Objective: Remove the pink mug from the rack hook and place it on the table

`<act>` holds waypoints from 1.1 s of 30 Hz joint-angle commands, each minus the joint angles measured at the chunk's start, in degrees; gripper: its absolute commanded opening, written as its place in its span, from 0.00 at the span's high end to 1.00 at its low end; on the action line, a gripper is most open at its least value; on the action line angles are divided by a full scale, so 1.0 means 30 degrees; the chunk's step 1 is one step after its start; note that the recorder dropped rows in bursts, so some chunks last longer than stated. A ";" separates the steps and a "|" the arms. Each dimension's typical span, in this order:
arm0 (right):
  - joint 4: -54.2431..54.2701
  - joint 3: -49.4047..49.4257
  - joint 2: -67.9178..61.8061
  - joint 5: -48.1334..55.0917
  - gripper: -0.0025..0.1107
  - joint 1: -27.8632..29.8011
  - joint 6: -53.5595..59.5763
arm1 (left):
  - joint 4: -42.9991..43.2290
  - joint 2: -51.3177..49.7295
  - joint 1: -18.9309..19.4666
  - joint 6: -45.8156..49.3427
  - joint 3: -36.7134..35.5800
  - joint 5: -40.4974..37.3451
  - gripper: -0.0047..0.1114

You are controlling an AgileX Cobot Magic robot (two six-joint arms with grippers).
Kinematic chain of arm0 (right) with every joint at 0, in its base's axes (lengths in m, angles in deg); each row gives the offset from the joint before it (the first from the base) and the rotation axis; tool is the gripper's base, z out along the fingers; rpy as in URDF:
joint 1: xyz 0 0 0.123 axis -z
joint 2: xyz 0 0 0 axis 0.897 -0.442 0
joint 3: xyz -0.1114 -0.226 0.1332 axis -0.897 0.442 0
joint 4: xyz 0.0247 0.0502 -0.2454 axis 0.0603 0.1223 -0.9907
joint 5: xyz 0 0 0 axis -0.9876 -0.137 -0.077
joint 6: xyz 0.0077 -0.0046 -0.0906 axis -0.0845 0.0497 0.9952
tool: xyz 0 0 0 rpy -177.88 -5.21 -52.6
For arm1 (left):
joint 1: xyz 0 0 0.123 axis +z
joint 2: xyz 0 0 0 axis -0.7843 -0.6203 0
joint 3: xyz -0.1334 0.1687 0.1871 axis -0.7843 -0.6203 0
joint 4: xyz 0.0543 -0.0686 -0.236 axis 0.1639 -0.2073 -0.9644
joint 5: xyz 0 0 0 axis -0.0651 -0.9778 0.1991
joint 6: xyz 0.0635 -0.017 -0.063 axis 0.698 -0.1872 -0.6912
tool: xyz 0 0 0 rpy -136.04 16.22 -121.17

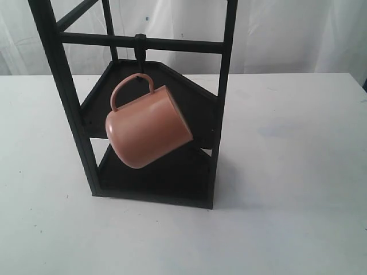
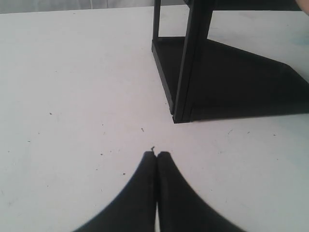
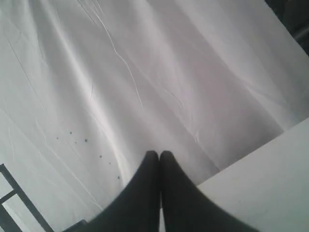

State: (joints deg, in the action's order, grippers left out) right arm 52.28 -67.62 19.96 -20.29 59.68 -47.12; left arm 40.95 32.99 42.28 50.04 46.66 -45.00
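A salmon-pink mug (image 1: 148, 128) hangs tilted by its loop handle from a black rack hook (image 1: 139, 54), above the white table (image 1: 287, 200).

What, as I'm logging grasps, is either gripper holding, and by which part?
Nothing: the left gripper and right gripper are both shut and empty; the pink mug hangs by its handle on the rack hook.

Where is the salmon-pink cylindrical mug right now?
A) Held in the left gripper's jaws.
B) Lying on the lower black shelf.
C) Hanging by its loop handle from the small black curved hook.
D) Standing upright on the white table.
C: the salmon-pink cylindrical mug hangs tilted, its handle over the small black curved hook on the black crossbar; the left gripper and right gripper show shut jaws holding nothing.
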 commanded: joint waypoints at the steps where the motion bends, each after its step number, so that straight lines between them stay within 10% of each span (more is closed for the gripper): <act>1: -0.1174 -0.2591 0.0042 0.4216 0.98 -0.0321 -0.0546 | -0.0054 0.0081 0.0082 0.0003 -0.0072 0.0050 0.96; 14: 0.6698 -1.2961 -0.9946 1.8505 0.96 -0.3640 1.8399 | -0.0054 0.0081 0.0082 0.0003 -0.0072 0.0050 0.96; 18: 0.9668 -1.3407 -1.3628 2.0729 0.77 -0.3640 2.2339 | -0.0054 0.0081 0.0082 0.0003 -0.0072 0.0050 0.96; 22: 1.6045 -1.3407 -1.7063 2.0650 0.34 -0.4362 2.9234 | -0.0054 0.0081 0.0082 0.0003 -0.0072 0.0050 0.96; 33: 2.1613 -1.3407 -2.1086 1.9479 0.31 -0.6388 3.8394 | -0.0054 0.0081 0.0082 0.0003 -0.0072 0.0050 0.96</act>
State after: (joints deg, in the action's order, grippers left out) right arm 116.17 -107.44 -42.56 39.90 42.22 65.32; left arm 40.95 32.99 42.28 50.04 46.66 -45.00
